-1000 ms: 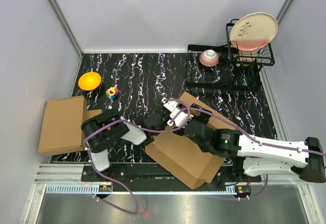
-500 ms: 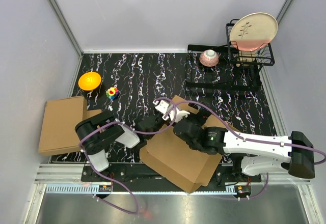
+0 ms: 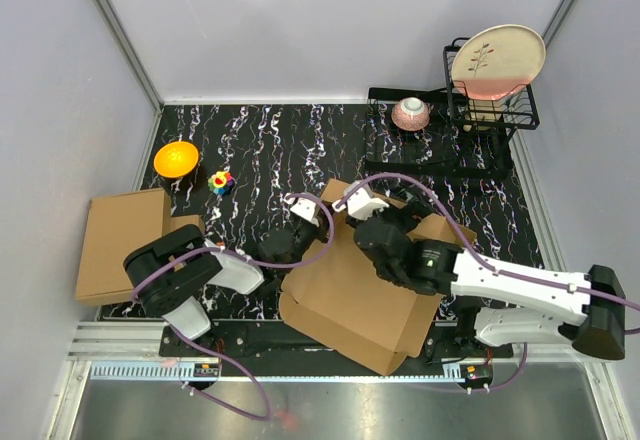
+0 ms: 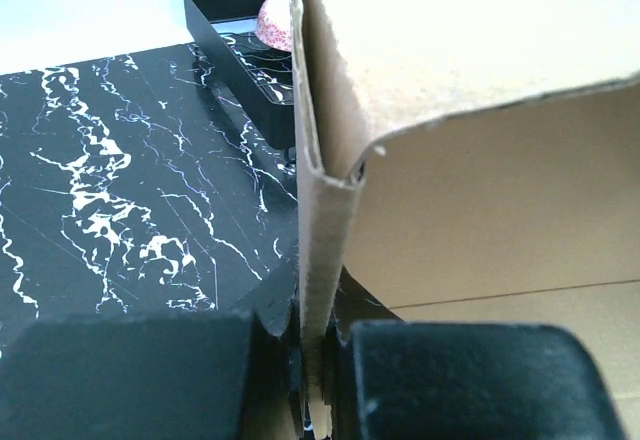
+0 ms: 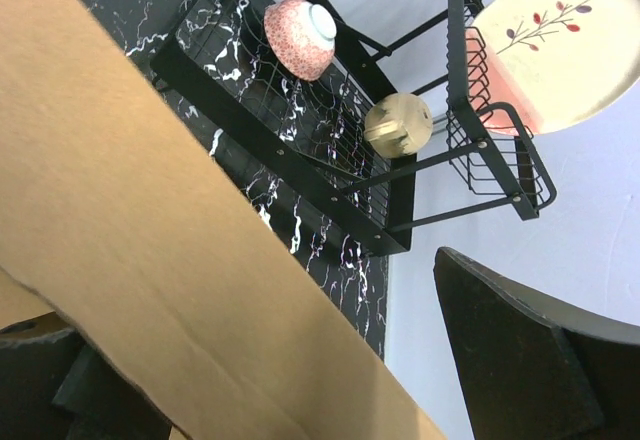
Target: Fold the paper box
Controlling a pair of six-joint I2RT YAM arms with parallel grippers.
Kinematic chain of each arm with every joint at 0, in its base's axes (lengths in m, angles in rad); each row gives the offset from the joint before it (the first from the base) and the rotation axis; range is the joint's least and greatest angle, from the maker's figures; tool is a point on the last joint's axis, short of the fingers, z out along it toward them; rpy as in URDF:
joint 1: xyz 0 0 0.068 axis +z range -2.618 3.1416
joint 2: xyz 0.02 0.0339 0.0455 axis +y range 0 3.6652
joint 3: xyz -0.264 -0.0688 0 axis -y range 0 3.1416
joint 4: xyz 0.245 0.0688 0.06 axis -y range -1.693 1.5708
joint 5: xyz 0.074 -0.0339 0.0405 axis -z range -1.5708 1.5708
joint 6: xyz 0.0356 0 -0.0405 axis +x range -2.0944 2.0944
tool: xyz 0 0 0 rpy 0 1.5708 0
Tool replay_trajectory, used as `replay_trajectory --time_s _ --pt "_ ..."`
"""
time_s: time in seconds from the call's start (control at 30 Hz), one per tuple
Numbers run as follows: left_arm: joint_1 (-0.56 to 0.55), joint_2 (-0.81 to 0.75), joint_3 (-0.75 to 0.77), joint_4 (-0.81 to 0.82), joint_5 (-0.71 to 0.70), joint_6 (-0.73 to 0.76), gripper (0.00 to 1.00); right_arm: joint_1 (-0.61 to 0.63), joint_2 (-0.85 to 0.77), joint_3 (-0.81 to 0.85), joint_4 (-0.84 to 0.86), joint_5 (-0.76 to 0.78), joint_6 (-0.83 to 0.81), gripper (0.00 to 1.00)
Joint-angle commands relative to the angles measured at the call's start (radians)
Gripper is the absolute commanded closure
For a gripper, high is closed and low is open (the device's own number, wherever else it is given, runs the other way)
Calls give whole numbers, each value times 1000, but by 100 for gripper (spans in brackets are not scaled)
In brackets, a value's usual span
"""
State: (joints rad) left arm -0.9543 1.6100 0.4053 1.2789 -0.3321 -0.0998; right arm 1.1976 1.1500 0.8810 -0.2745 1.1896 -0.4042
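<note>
The paper box (image 3: pixel 360 295), a brown cardboard sheet partly folded, lies near the table's front between both arms. My left gripper (image 3: pixel 300 212) is at its far left corner. In the left wrist view it (image 4: pixel 320 355) is shut on an upright cardboard edge (image 4: pixel 325 210) of the box. My right gripper (image 3: pixel 360 203) hovers over the box's far edge. In the right wrist view its jaws (image 5: pixel 240 300) stand open, with a slanting cardboard flap (image 5: pixel 150 230) between the fingers; I cannot tell whether the flap touches them.
A stack of flat brown boxes (image 3: pixel 120 245) lies at the left edge. An orange bowl (image 3: pixel 176 158) and a small coloured toy (image 3: pixel 221 182) sit at the far left. At the back right are a black wire rack (image 3: pixel 440 145), a pink bowl (image 3: pixel 410 113) and a plate (image 3: pixel 497 60).
The left gripper has drawn the cardboard edge leftwards and its arm has swung left. The right gripper has moved away from the bases toward the box's far edge. The box has turned a little.
</note>
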Motion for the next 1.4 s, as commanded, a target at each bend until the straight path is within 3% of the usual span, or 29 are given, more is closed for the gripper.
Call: replay_trajectory --time_s 0.0,0.17,0.4,0.6,0.7,0.73,0.83,0.87,1.0,1.37 --pt "2 4 3 195 -44 -5 100 -20 -84 65 18 12 36 0" --pt "2 60 33 185 -62 28 100 -16 -123 98 -64 -140 198 0" --pt "17 129 50 181 -76 43 100 -16 -231 150 -17 -409 292 0" --pt "19 165 49 226 -111 31 100 -20 -245 171 14 -443 327 0" --pt "19 177 47 238 -116 14 100 -21 -179 153 32 -441 338 1" --pt "19 177 44 247 -117 5 100 -23 -158 147 34 -430 350 4" --pt "19 177 26 283 -122 -3 100 -56 -118 78 124 -467 427 34" --pt "19 179 15 292 -124 -2 100 -73 -113 61 139 -482 447 54" --pt "19 189 -11 355 -128 5 100 -179 -104 -5 182 -608 539 81" --pt "5 169 -31 387 -219 37 100 -219 -27 -88 235 -703 611 96"
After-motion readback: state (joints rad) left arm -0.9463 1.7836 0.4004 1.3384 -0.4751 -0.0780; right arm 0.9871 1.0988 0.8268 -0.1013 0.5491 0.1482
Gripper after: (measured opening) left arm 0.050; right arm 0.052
